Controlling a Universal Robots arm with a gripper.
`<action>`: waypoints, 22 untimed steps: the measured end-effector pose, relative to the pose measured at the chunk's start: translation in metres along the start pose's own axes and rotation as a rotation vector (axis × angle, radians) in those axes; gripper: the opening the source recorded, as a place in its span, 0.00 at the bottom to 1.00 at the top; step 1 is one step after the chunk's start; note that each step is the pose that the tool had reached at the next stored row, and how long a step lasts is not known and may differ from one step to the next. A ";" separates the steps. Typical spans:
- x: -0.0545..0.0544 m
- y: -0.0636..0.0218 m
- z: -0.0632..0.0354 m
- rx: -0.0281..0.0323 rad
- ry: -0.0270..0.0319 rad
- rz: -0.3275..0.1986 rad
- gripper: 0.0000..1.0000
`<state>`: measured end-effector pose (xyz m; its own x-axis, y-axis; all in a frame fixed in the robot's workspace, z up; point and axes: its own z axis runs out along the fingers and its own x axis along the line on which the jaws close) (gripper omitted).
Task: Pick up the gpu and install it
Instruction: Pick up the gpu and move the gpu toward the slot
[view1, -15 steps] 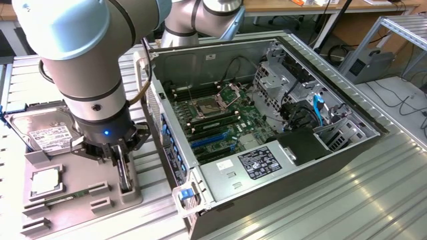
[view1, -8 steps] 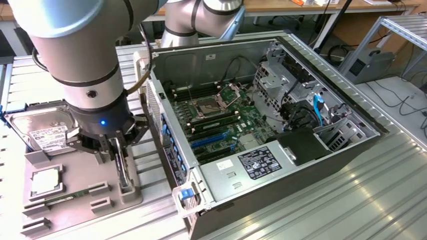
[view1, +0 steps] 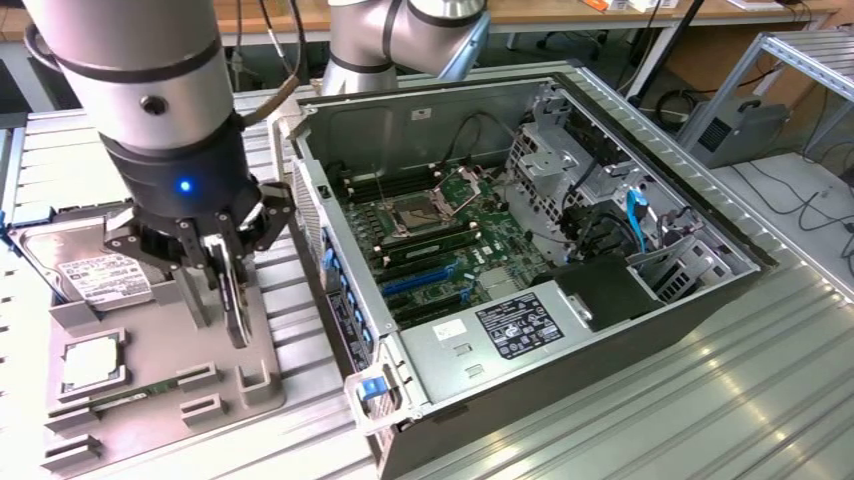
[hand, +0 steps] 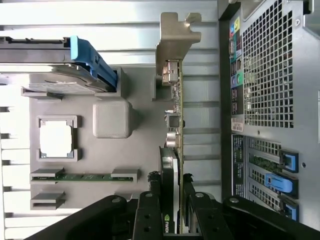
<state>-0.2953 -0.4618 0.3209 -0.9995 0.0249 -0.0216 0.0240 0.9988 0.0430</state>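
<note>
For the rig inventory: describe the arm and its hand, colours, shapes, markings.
The arm is a silver-grey cylinder with a black band and rounded joints. Its black wrist section carries a small glowing blue light. The hand is black, with jointed linkage fingers.

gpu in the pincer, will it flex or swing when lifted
Probably stays stiff: the gpu is a flat rigid board, clamped edge-on by the pincer. Held near one end, its metal bracket end may sag slightly. Exposed components look fragile, so knocks could damage it.
</note>
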 end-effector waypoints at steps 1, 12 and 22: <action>0.000 0.0002 -0.0062 0.0002 0.0001 0.000 0.27; -0.002 0.0026 -0.0599 0.0008 0.0001 0.000 0.27; -0.003 0.0051 -0.1133 0.0074 -0.0001 0.000 0.27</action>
<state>-0.2948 -0.4616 0.4344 -0.9995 0.0247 -0.0217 0.0239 0.9991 0.0357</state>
